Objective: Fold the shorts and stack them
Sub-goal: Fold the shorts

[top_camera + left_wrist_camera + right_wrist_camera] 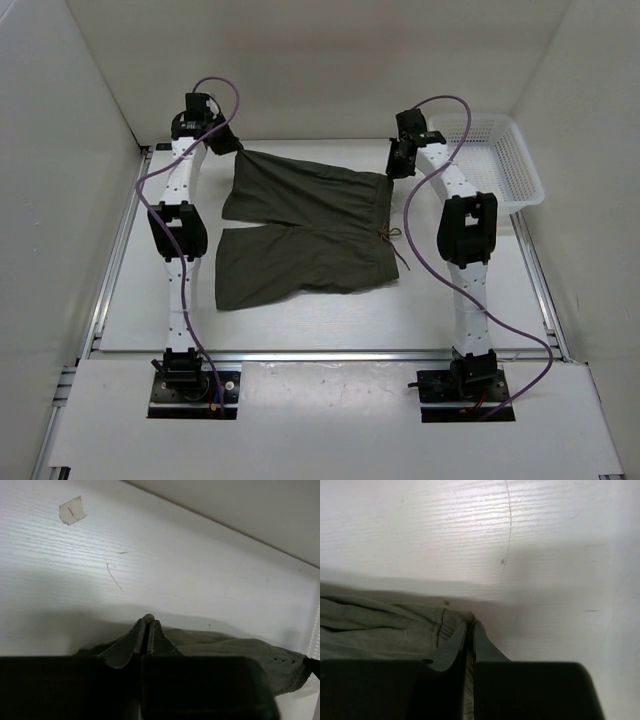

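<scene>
Olive shorts: far edge held up off the white table between the two arms, near part lying on it, waistband to the right, both legs pointing left.
Drawstring: thin cord trailing off the waistband onto the tabletop.
Left gripper: clenched on the far corner of the far leg's hem, with cloth pinched between its fingers and bunched just behind them.
Right gripper: clamped on the far corner of the waistband, fingers pressed together on the fabric edge.
Basket: white plastic mesh, at the far right corner, apart from the shorts.
Tape scrap: small pale square stuck to the tabletop beyond the left gripper.
</scene>
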Tool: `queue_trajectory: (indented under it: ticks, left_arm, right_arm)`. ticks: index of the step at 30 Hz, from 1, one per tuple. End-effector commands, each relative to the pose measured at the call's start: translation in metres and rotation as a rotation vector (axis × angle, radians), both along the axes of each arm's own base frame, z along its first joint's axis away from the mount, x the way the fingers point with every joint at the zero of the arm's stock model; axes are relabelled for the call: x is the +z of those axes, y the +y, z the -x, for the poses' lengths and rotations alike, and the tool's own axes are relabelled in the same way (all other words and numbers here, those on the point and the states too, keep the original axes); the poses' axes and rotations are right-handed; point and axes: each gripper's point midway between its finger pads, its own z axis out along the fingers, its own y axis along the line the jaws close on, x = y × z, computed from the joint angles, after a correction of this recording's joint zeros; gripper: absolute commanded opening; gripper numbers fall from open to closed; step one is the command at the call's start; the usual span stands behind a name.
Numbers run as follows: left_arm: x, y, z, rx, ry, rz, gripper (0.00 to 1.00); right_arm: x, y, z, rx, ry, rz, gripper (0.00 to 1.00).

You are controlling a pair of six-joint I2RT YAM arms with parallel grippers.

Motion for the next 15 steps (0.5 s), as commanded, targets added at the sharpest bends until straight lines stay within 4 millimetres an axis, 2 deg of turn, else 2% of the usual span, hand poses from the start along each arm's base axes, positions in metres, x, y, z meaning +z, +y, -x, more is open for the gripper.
queue_trajectory:
  ticks: [1,2,3,4,5,6,8,9,11,12,14,15]
  left_arm:
    - [0.077,0.012,0.0,0.016,-0.145,-0.024,0.1]
    - [0.082,0.012,0.002,0.016,-0.149,-0.024,0.1]
    - [0.092,0.012,0.003,0.017,-0.166,-0.024,0.1]
    - [0.093,0.011,0.006,0.009,-0.163,-0.018,0.1]
    - [0.106,0.011,0.009,0.01,-0.18,-0.019,0.1]
    - [0.106,0.011,0.012,0.009,-0.171,-0.019,0.1]
    - [0.114,0.011,0.018,0.01,-0.176,-0.019,0.1]
    - [0.12,0.018,0.023,0.019,-0.178,-0.033,0.1]
    - [0.125,0.018,0.031,0.014,-0.175,-0.04,0.1]
    - [0.127,0.02,0.039,0.015,-0.163,-0.053,0.1]
    - [0.127,0.023,0.049,0.03,-0.146,-0.065,0.1]
    - [0.138,0.023,0.057,0.025,-0.158,-0.072,0.1]
  right_arm:
    - [0.073,-0.016,-0.013,-0.027,-0.153,0.014,0.0]
    - [0.073,-0.016,-0.013,-0.027,-0.153,0.014,0.0]
    - [0.081,-0.017,-0.01,-0.028,-0.165,0.011,0.0]
    - [0.082,-0.017,-0.008,-0.028,-0.162,0.012,0.0]
    - [0.085,-0.018,-0.006,-0.028,-0.165,0.011,0.0]
    - [0.097,-0.018,-0.003,-0.028,-0.183,0.007,0.0]
    - [0.102,-0.021,0.001,-0.034,-0.191,0.013,0.0]
    - [0.114,-0.022,0.004,-0.035,-0.21,0.008,0.0]
    - [0.118,-0.023,0.009,-0.027,-0.216,0.014,0.0]
    - [0.128,-0.024,0.014,-0.027,-0.231,0.011,0.0]
    - [0.125,-0.026,0.021,-0.027,-0.22,0.013,0.0]
    - [0.135,-0.025,0.028,-0.02,-0.231,0.003,0.0]
